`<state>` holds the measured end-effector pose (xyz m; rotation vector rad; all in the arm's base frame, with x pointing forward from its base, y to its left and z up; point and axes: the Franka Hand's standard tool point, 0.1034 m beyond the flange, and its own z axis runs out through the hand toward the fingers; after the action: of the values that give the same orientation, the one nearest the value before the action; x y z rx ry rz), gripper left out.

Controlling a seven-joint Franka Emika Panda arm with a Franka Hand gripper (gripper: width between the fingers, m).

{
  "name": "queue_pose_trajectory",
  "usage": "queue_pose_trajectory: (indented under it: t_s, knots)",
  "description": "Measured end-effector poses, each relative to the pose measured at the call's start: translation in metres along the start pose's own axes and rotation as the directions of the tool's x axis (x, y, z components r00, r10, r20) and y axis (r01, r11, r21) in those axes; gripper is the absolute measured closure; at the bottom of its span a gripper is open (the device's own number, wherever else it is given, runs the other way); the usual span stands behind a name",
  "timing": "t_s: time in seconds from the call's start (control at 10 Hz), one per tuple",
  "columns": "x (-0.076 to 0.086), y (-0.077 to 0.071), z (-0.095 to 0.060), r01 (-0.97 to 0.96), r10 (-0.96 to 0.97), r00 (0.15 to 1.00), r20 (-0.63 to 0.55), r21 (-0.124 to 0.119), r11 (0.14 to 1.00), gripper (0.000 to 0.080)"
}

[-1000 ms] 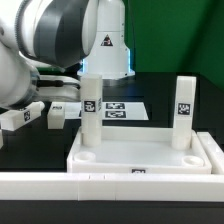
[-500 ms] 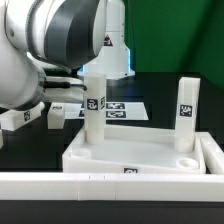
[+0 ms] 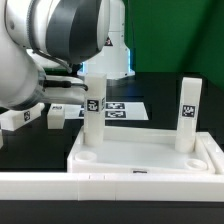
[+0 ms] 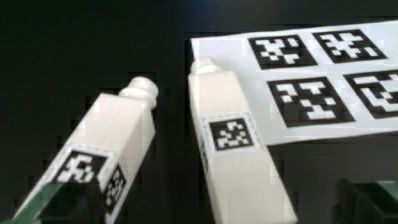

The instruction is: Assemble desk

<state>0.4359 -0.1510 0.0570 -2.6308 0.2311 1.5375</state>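
A white plastic desk top [image 3: 140,152] lies flat on a dark table, well apart from the jaws, toward the exterior view's right of them. It is a rectangular tray with a raised rim and round corner sockets. Two white block legs stand upright in its far corners: the nearer upright leg [image 3: 93,112] on the jaws' side and the farther upright leg [image 3: 187,112] beyond it. Each carries a black-and-white tag about halfway up.

Two more legs lie flat beneath the jaws, side by side, not touching, with their narrowed ends pointing away from the jaws. The outer loose leg [image 4: 111,150] lies close to one jaw. The middle loose leg [image 4: 231,150] runs under the gap between them.
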Motion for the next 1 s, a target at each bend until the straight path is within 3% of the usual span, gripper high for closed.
queue_pose_trajectory:
  t_s: [0.5, 0.7, 1.0]
  knots:
    - [0.0035, 0.0019, -0.0021, -0.003, 0.003, 1.000, -0.031, -0.004, 1.000, 0.0150]
    - [0.0093, 0.0019, -0.0057, -0.001, -0.003, 0.997, -0.075, -0.050, 0.999, 0.0150]
    - [0.0094, 0.0044, -0.0046, -0.005, 0.001, 0.997, -0.073, -0.047, 0.999, 0.0150]
